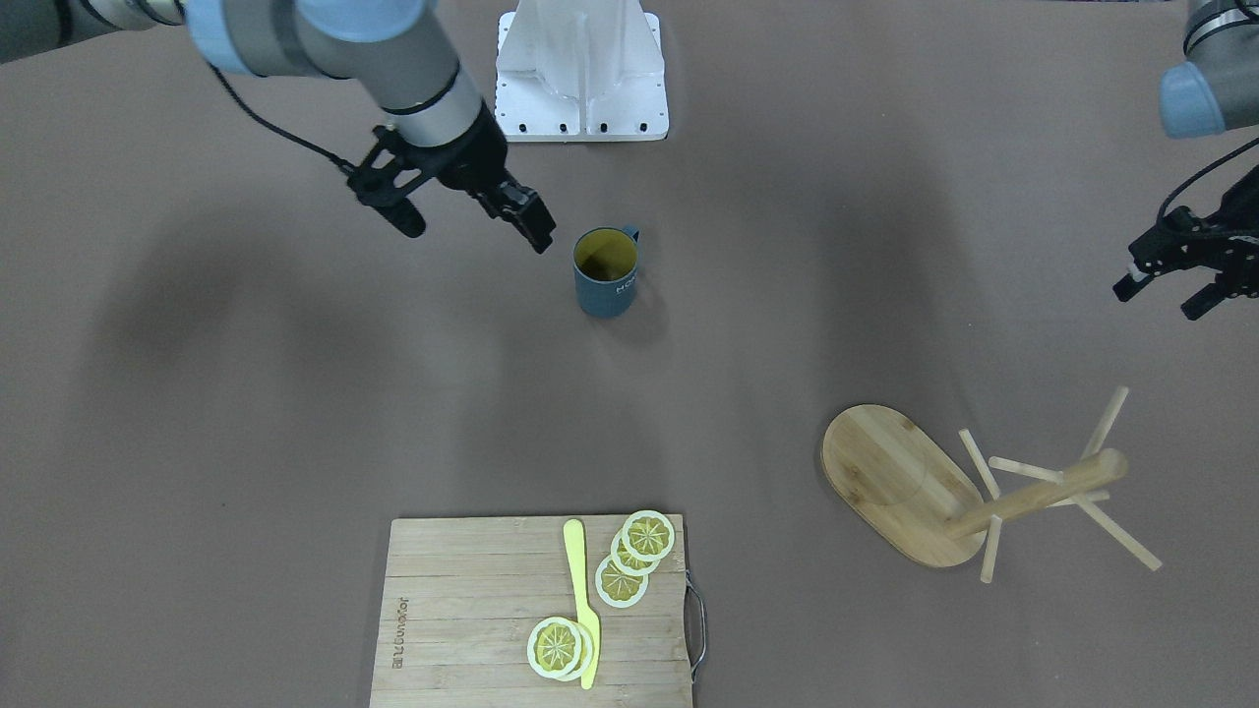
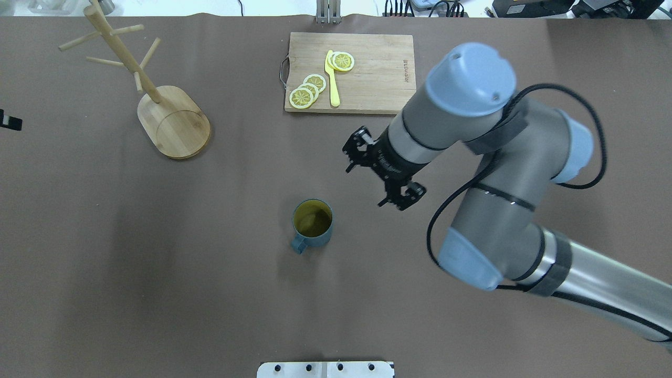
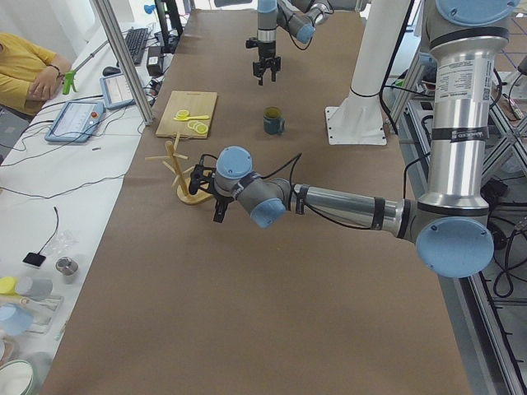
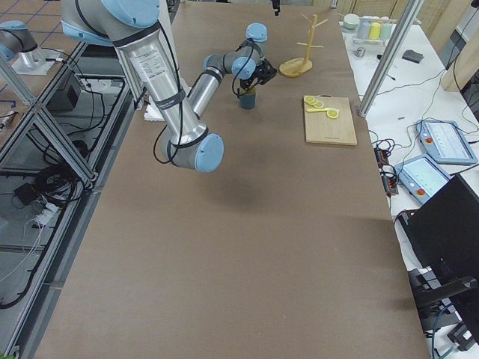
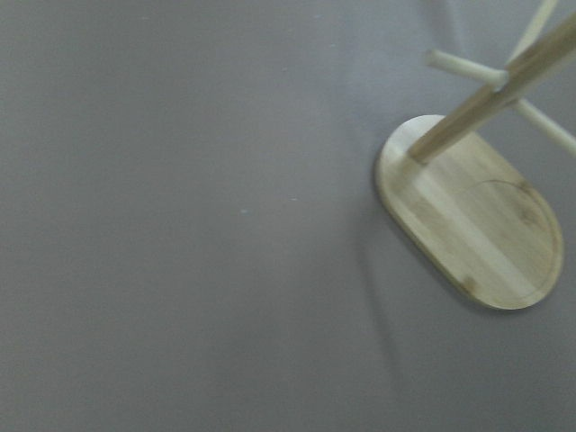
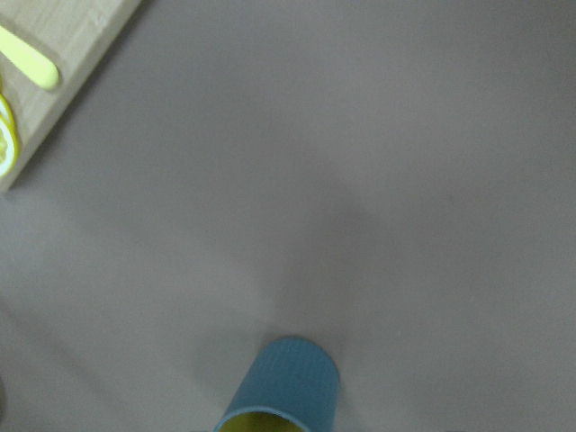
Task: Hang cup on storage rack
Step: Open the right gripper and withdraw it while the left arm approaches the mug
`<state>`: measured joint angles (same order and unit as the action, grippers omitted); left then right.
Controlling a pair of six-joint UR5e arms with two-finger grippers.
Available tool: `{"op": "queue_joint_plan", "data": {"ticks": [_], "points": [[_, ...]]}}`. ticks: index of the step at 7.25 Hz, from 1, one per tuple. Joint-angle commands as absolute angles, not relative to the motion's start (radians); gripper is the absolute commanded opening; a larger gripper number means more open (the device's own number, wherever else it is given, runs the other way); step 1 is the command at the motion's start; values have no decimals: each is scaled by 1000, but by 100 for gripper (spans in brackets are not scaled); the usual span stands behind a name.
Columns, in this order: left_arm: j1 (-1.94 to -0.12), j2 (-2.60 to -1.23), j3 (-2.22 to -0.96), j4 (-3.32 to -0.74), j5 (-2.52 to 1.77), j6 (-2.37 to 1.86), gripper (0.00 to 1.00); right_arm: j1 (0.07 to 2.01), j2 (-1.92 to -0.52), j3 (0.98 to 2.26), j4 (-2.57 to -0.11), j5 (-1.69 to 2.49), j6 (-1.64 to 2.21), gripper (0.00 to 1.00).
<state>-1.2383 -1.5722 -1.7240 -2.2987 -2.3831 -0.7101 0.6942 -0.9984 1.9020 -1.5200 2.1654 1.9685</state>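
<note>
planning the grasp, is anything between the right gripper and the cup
Nothing visible. Only bare table lies between the open right gripper and the cup, which stands upright and apart from it.

brown-covered table [image 2: 157, 262], aluminium frame post [image 3: 123, 58], white side desk [image 3: 49, 164], tiled floor [image 4: 45, 7]

Wrist views crop the cup [image 6: 283, 382] at bottom and the storage rack [image 5: 486, 236] at top.

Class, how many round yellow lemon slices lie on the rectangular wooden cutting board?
5. Three lemon slices overlap in a row near the cutting board's handle side; two more overlap at the yellow plastic knife, one partly covered, so others may be hidden.
</note>
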Motion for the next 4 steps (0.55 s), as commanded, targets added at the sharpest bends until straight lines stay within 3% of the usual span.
{"op": "queue_joint_plan", "data": {"ticks": [1, 3, 4], "points": [[-1053, -1595, -1861, -2344, -2250, -823, 97, 904, -1144, 1942, -1522, 2285, 1695, 100], [-840, -1606, -1957, -2342, -2060, -844, 97, 1017, -1254, 1940, -1522, 2287, 1460, 100], [-742, -1673, -1959, -2352, -1946, -847, 97, 1060, -1322, 1937, -1522, 2287, 1305, 100]]}}
